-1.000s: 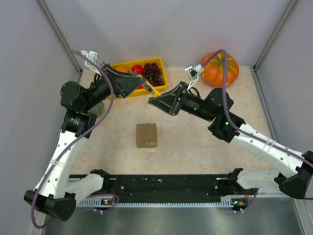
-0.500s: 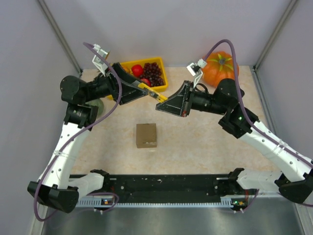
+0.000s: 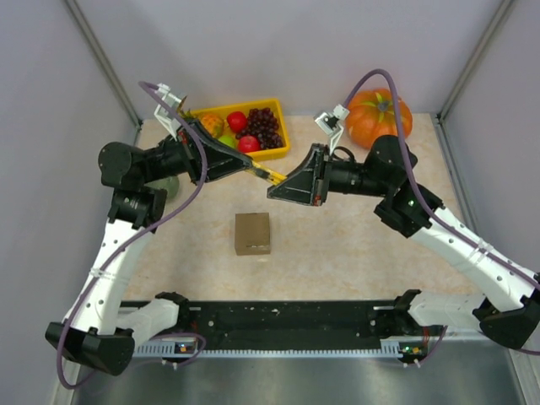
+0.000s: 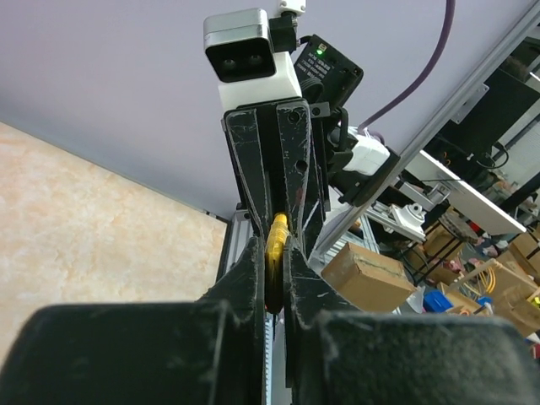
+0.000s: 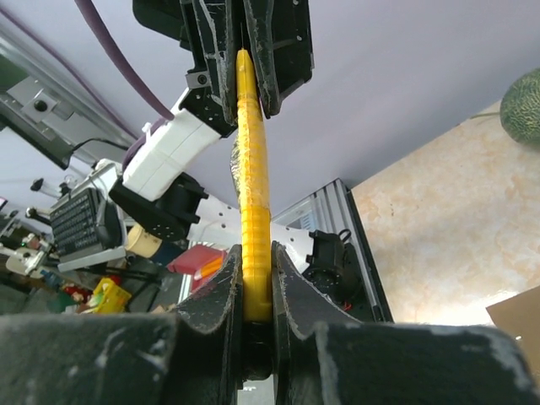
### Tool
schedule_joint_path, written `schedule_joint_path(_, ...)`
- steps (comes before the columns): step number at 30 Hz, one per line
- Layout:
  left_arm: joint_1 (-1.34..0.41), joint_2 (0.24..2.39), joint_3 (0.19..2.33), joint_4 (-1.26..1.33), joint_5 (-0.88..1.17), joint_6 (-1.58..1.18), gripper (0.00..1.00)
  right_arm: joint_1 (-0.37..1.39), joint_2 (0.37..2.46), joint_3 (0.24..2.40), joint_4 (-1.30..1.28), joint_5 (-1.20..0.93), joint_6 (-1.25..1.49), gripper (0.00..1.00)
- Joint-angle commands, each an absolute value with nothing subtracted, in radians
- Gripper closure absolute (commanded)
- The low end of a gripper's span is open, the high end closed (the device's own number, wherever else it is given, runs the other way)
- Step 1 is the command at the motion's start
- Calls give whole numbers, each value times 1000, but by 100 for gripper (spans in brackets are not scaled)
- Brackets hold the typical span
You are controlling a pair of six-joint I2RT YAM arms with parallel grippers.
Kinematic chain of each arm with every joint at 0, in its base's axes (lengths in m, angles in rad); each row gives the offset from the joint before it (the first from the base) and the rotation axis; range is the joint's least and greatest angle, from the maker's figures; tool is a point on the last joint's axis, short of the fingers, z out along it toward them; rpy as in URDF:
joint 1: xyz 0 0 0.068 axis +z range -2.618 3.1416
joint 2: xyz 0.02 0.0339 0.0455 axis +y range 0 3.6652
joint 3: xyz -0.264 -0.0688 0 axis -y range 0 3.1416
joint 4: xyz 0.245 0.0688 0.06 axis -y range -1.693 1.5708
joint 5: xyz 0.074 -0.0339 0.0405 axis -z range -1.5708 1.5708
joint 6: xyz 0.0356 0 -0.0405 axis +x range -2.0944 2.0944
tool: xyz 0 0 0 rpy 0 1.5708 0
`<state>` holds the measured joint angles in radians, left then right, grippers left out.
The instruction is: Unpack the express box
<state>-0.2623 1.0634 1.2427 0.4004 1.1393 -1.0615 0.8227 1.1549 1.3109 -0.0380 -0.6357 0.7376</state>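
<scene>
Express box (image 3: 252, 233), flat squarish brown cardboard, left claw (image 3: 254, 167) and right claw (image 3: 273, 191) clenched on slim yellow bar (image 3: 272, 175)

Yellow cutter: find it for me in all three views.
Top external: yellow cutter at centre, bridging left tool and right tool, above the box in the picture.
Left wrist: cutter low centre, clamped upright.
Right wrist: cutter centre, running up the frame.
Shared landmark: the beige table.
</scene>
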Motion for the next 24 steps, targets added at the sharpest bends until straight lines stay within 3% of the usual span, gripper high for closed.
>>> schedule_joint_path(1, -262, 1008, 1236, 448, 1120, -1026, 100, 818, 1151, 1332, 87, -640, 790, 91)
schedule_joint_path(3, -262, 997, 1238, 422, 1079, -1019, 100, 821, 1134, 1301, 144, -617, 784, 60)
schedule_joint_path(4, -262, 994, 1236, 420, 1065, -1020, 100, 825, 1121, 1286, 167, -577, 778, 29)
schedule_joint_path(6, -264, 985, 1235, 408, 1005, -1034, 100, 848, 1082, 1247, 228, -517, 753, 11)
schedule_joint_path(16, -368, 891, 1072, 518, 611, -1083, 100, 910, 1130, 1230, 511, -262, 888, 9)
schedule_joint_path(24, -413, 838, 999, 607, 462, -1051, 100, 925, 1198, 1301, 514, -288, 917, 20)
